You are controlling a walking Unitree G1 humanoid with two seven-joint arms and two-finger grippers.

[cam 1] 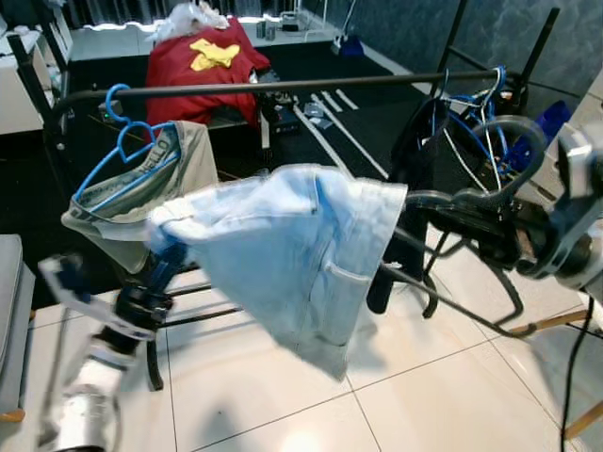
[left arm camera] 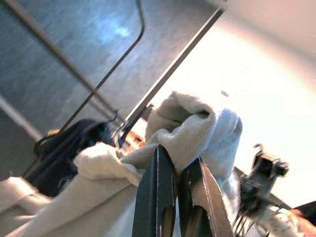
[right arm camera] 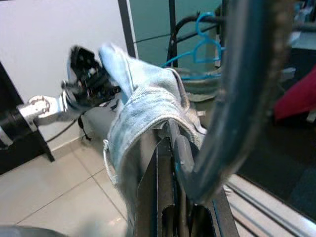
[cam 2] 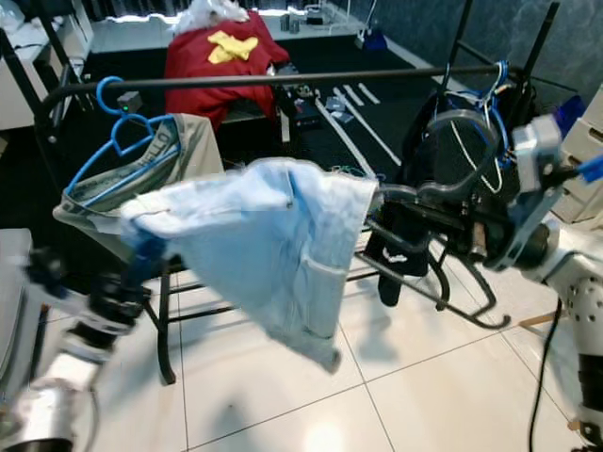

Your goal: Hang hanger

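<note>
A light blue denim garment (cam 1: 292, 250) is stretched in the air between my two grippers, in front of and below the black rail (cam 1: 283, 87). My left gripper (cam 1: 162, 252) is shut on the garment's left corner; the left wrist view shows its fingers (left arm camera: 158, 197) pinching the pale cloth (left arm camera: 192, 123). My right gripper (cam 1: 429, 202) is shut on a dark teal hanger (cam 1: 513, 141) at the garment's right edge, with the curved hook (right arm camera: 247, 98) rising beside the fingers (right arm camera: 165, 177). Only part of the hanger is hidden inside the denim (right arm camera: 143, 103).
A blue hanger with a grey-beige garment (cam 1: 155, 169) hangs on the rail's left end. A dark garment (cam 1: 419, 141) on blue hangers hangs at its right end. A red garment (cam 1: 203, 61) lies behind. Rack legs (cam 1: 443, 297) cross the white tile floor.
</note>
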